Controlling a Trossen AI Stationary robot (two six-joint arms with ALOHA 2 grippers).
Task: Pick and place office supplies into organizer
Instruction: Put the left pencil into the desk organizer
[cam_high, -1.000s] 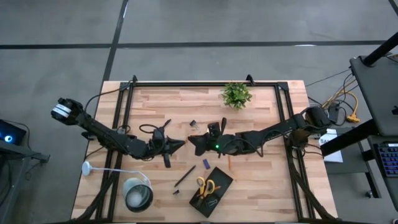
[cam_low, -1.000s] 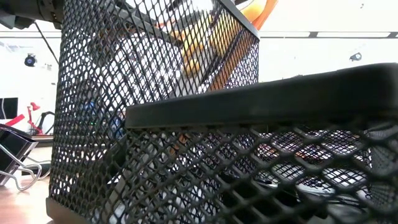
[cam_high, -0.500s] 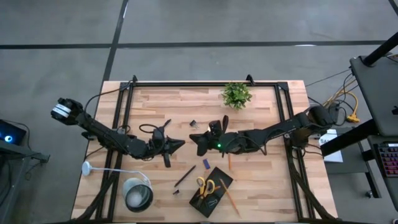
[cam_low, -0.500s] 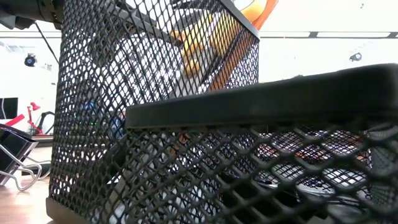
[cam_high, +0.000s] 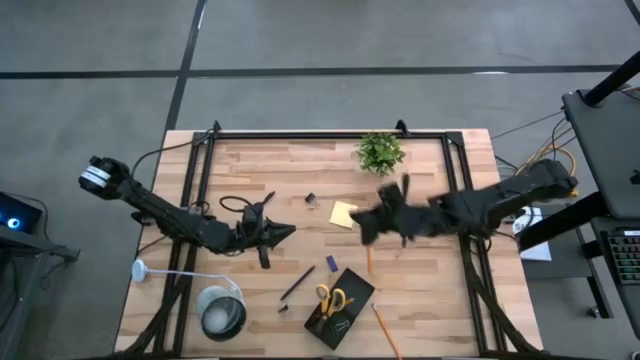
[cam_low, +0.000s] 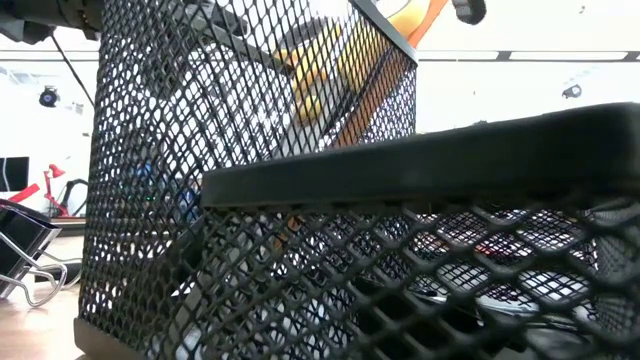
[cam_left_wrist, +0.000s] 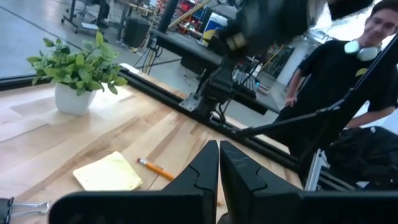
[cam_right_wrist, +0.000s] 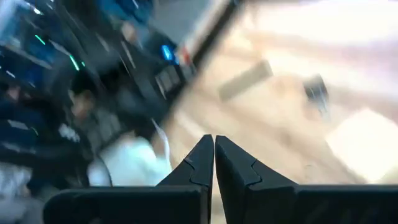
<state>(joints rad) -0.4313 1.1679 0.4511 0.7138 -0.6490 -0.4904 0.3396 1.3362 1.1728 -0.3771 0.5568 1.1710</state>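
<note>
- Fingers (cam_left_wrist: 239, 177) of the left gripper (cam_high: 290, 231) are pressed together with nothing between them. Those of the right gripper (cam_high: 362, 225) are also closed and empty, so neither can take anything until I spread them.
- Closest to both tips is the yellow sticky-note pad (cam_high: 343, 214), flat on the surface (cam_high: 420, 290) between the two grippers and just beside the right one. I judge it the natural next pick. It sits low, so I would open wide, come straight down over one edge and pinch across the thickness rather than scrape the top sheet.
- Near the pad, towards the left gripper, lies the small binder clip (cam_high: 311, 200). It is an easy pick for the left arm, and each arm keeping to its own side should stop them crossing.
- Further towards the front lie an orange pencil (cam_high: 368, 262), a small blue piece (cam_high: 329, 263) and a black pen (cam_high: 297, 283). I would grasp the long ones mid-length and square across, so they do not swing.
- Beyond those is the organizer (cam_high: 352, 285), set at an angle near the front edge, with the yellow-handled scissors (cam_high: 330, 297) already inside. A second pencil (cam_high: 383, 319) lies just beside it on the surface. I would turn the wrist to match the tray's angle and release low over a free compartment.
- The lamp (cam_high: 222, 314) and the plant (cam_high: 380, 152) stand well apart from all this and need no attention.
</note>
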